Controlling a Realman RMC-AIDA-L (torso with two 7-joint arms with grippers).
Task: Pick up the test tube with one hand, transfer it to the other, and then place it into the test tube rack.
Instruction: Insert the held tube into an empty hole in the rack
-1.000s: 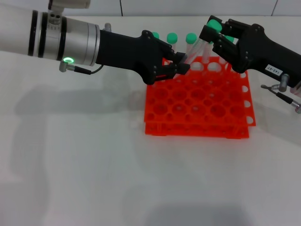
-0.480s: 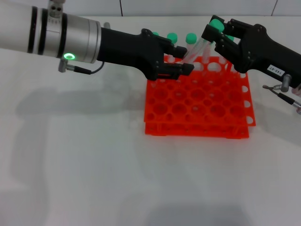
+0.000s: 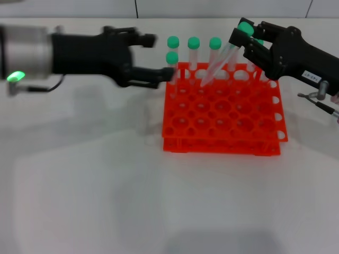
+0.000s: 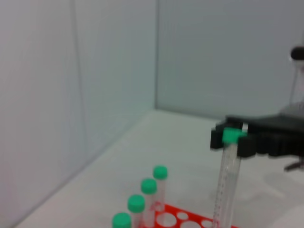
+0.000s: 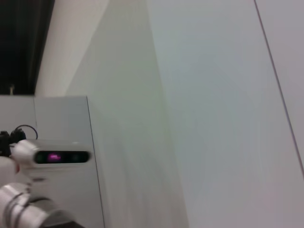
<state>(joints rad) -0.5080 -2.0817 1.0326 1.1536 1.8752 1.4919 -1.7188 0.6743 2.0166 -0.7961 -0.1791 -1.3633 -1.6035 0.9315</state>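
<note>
Right pincer [image 3: 244, 38] clamps test tube [image 3: 222, 57] at cap, tip slanting down-left into rack [image 3: 225, 114]; left pincer [image 3: 153, 55] open, empty.

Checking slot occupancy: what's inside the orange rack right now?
Four green-capped tubes stand in the rack's back-left holes. The right pincer holds the test tube tilted above it. Further tubes behind that pincer can't be counted.

The test tube [image 3: 220, 62], slim and clear with a green cap, is leaning steeply, its cap end being gripped by the right pincer [image 3: 242, 36], the black one with the white label. Its lower tip is dipping toward a hole in the back rows of the test tube rack [image 3: 225, 114], a bright orange-red two-tier grid sitting on the table. The left pincer [image 3: 153, 55], unlabelled, is hovering with fingers spread, just left of the rack.
</note>
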